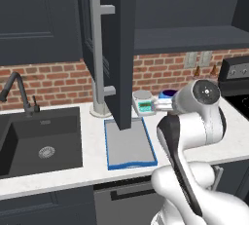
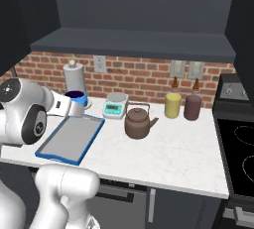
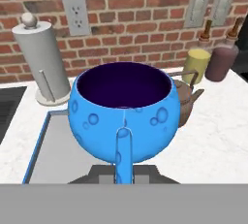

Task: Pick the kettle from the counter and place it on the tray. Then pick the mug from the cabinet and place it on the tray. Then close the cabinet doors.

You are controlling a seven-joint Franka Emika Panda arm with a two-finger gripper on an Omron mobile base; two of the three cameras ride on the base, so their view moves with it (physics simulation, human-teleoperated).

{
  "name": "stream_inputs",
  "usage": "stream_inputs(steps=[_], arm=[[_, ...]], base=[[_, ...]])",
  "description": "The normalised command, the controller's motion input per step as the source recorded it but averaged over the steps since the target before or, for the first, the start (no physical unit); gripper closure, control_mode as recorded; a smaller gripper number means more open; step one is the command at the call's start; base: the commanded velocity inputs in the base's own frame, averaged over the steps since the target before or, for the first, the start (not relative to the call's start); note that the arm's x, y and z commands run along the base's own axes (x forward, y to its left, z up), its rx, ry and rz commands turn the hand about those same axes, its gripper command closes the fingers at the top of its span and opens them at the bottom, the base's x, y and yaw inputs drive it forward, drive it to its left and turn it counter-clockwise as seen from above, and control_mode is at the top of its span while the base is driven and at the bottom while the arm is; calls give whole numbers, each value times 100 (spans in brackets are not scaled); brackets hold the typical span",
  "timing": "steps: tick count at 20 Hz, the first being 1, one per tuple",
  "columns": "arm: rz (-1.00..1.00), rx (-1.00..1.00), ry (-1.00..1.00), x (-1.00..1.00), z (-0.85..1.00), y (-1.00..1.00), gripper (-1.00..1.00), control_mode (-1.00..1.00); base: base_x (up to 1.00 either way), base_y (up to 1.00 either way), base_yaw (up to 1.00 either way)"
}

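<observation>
My gripper [image 2: 78, 107] is shut on the small blue mug [image 3: 123, 116], gripping it at its handle side. The mug [image 2: 76, 97] hangs upright well above the counter, off the right side of the grey, blue-rimmed tray [image 2: 69, 139]. The brown kettle [image 2: 137, 123] stands on the white counter [image 2: 168, 153] right of the tray, apart from it. In the hand view the kettle [image 3: 186, 103] peeks out behind the mug. One navy cabinet door [image 1: 116, 48] stands open over the tray [image 1: 129, 143]. The cabinet shelf [image 2: 134, 42] runs above.
A white scale [image 2: 115, 105] and a paper towel holder [image 2: 73, 77] stand behind the tray. Yellow [image 2: 172, 105] and maroon [image 2: 192, 107] canisters sit by the brick wall. The sink [image 1: 41, 141] lies to the left, the stove [image 2: 240, 153] to the right.
</observation>
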Motion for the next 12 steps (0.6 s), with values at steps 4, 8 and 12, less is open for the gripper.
stream_inputs(steps=[4,8,12], arm=[[38,2,4,31,-54,0,100,-100],[45,0,0,27,-56,0,100,-100],[44,1,0,20,-49,1,100,-100]], base=[[0,0,0],[0,0,0],[0,0,0]])
